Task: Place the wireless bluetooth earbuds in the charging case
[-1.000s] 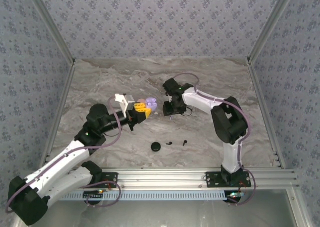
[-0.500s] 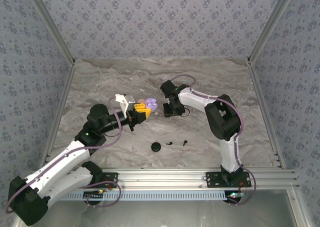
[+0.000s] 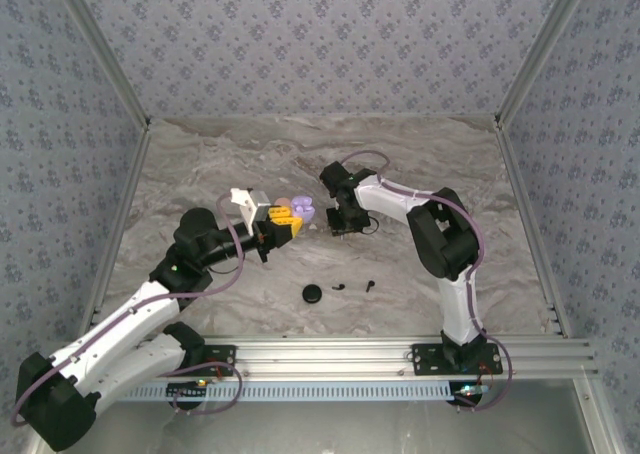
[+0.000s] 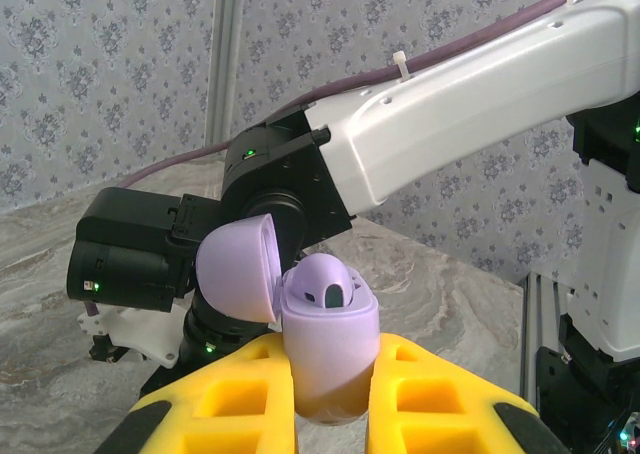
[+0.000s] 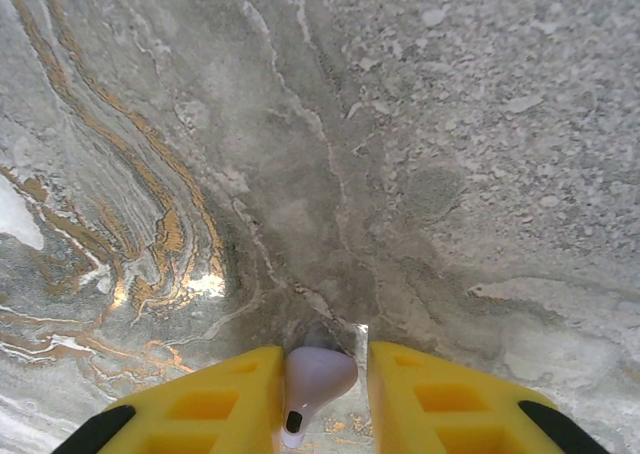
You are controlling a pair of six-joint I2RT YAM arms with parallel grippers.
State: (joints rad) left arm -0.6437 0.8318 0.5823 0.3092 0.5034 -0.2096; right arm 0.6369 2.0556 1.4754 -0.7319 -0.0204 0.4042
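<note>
Two things are seen at lower centre: an open lilac case (image 4: 328, 319) clamped by the left gripper (image 4: 330, 399), and a lilac earbud (image 5: 316, 372) narrowly flanked by the right gripper (image 5: 322, 386), grip unclear.

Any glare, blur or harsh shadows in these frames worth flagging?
Right wrist: a bright glare patch on the marble table, and the lilac earbud is slightly soft. Left wrist: the lilac case is sharp and evenly lit. Top external: even light, no harsh shadows.

Marble tabletop (image 3: 250, 154), floral walls (image 3: 320, 34) (grey-blue)
</note>
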